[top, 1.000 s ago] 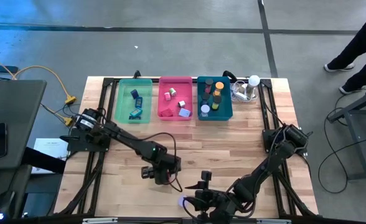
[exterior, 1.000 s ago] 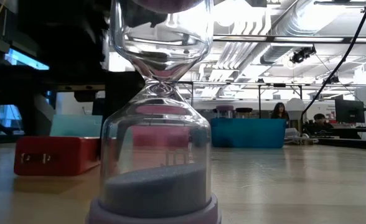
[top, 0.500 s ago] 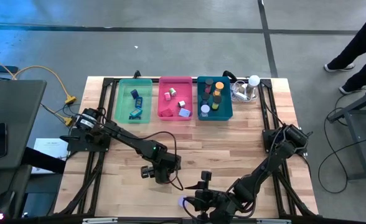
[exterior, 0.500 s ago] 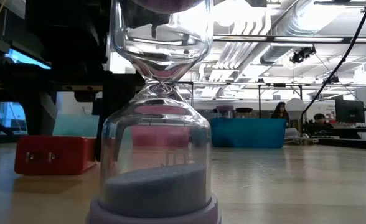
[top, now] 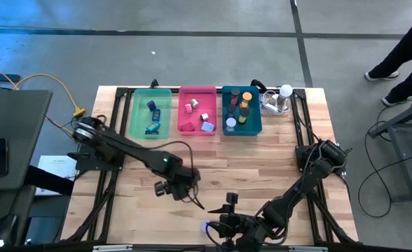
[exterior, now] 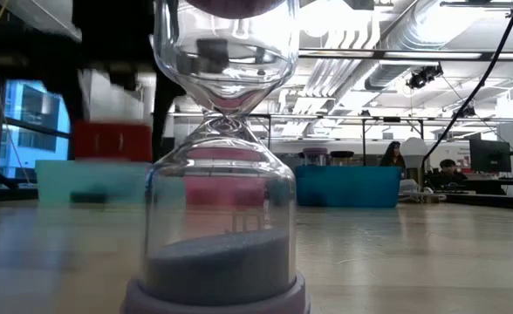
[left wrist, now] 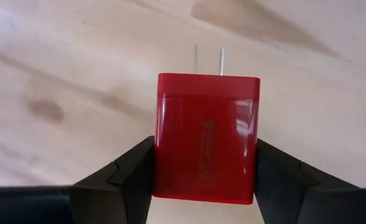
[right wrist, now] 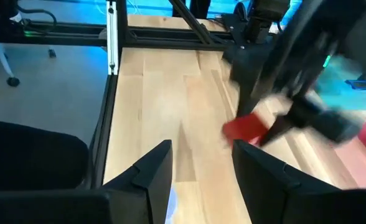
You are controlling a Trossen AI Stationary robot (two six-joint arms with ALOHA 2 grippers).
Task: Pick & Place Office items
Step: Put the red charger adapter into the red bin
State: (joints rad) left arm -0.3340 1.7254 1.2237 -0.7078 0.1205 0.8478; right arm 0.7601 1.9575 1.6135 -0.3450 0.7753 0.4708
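Observation:
My left gripper is shut on a red plug block with two metal prongs, above the middle of the wooden table. The low view shows the block up in the air. In the high view my left gripper hangs near the table's centre. My right gripper stands open near the front edge, nothing between its fingers, beside a clear hourglass with lavender sand that stands on its lavender base. My left gripper pinches the red block between its two fingers, on two opposite sides near the end away from the prongs. The fingers slant steeply down from above. The block is lifted clear of the table, its prongs pointing away from the gripper.
Three trays stand in a row at the far edge: green, pink and teal, each with small items inside. A white ball with cables lies right of them. Bare wood stretches between the trays and the grippers.
My left gripper has gone up, and a little toward the table's far edge, with the red block. The block lay on the table a second ago and now hangs clear of it.

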